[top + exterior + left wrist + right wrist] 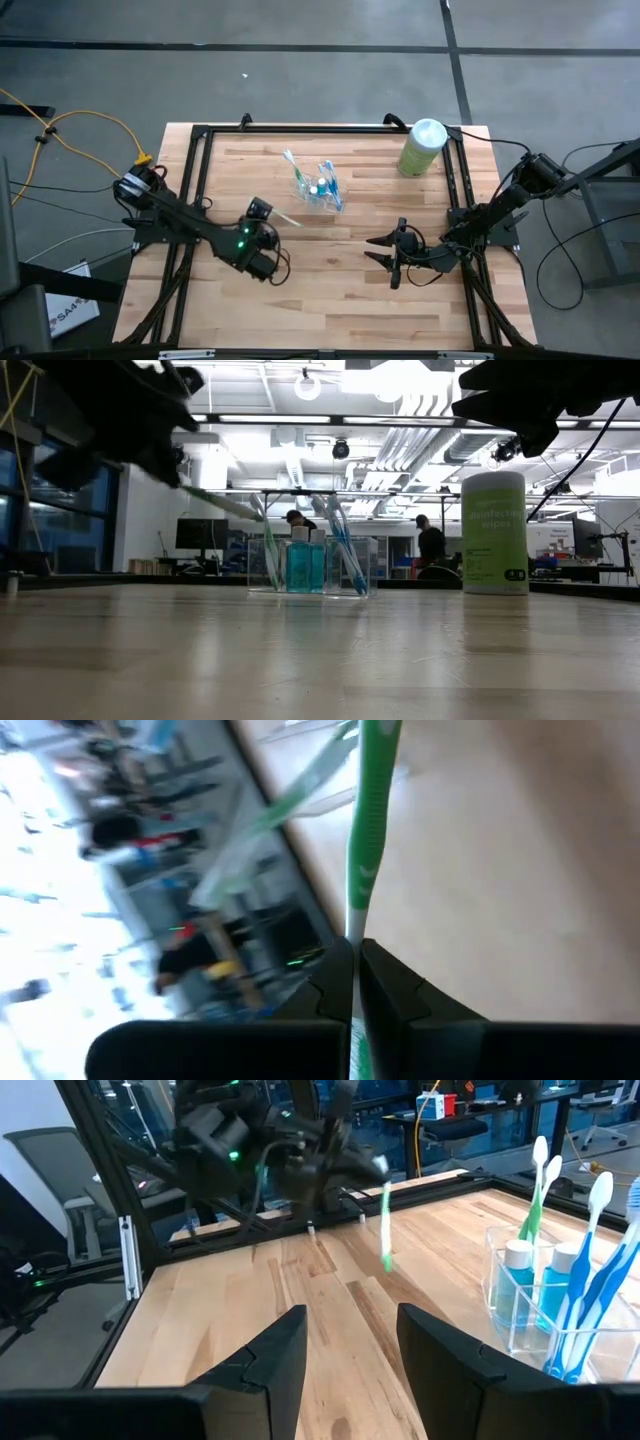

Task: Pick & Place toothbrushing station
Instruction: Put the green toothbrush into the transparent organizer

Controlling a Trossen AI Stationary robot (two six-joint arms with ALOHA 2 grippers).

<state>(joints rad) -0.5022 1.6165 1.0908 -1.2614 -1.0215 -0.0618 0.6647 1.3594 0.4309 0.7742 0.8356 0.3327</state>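
A clear plastic cup (318, 188) stands on the table's far middle. It holds blue-white toothbrushes (590, 1280), a green-white one (535, 1190) and two small blue tubes (305, 565). My left gripper (266, 213) is left of the cup and nearer, above the table. It is shut on another green-white toothbrush (370, 820), which also shows in the right wrist view (385, 1230). My right gripper (383, 252) is open and empty, high over the table, right of the cup and nearer. My left gripper pinches the toothbrush's thin handle (352, 928) between its two fingers, which lie across it; which end of the brush this is, I cannot tell. The brush is lifted clear of the table and slants down from the fingers toward the cup (215, 502).
A large pale green wipes canister (421, 148) stands near the table's far right corner. A black frame (300, 130) runs along the far and side edges. Bare wood (330, 300) lies between the grippers and along the near edge. People show in the room behind (432, 540).
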